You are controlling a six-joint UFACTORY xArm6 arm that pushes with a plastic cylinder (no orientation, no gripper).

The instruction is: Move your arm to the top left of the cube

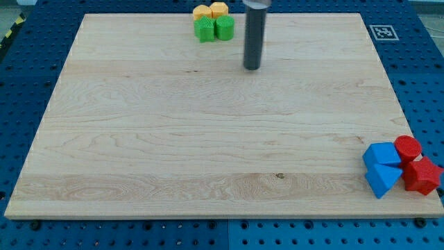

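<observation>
- My tip (pixel 252 67), the lower end of a straight dark rod entering from the view's top edge, stood on the board near the middle of its top edge; the rod carried no jaws, so nothing could be told as apart, together or clamped.
- Nearest the tip, just to the view's left of it, lay a tight cluster of four blocks against the board's top edge; the tip was apart from all four.
- Green cylinder (pixel 224 28): the cluster's lower right member and the block closest to the tip, which sat to the view's right and a little below it.
- Green block (pixel 205 30): touching the cylinder on its left; its outline looked notched, the exact shape unclear.
- Yellow block (pixel 218 10) and orange block (pixel 202 12): side by side directly above the two green pieces, at the board's very edge; shapes not resolved.
- Wooden board (pixel 173 139): pale, lying on a blue perforated table (pixel 21 83).
- Well apart, at the board's bottom right corner, a second cluster: blue cube (pixel 381 154), with a blue wedge-like block (pixel 382 180) touching it below.
- Red cylinder (pixel 408 148) just to the right of the cube, and a red block (pixel 422 176) of irregular outline below it, overhanging the board's right edge.
- Fiducial marker (pixel 382 31): printed at the board's top right corner.
</observation>
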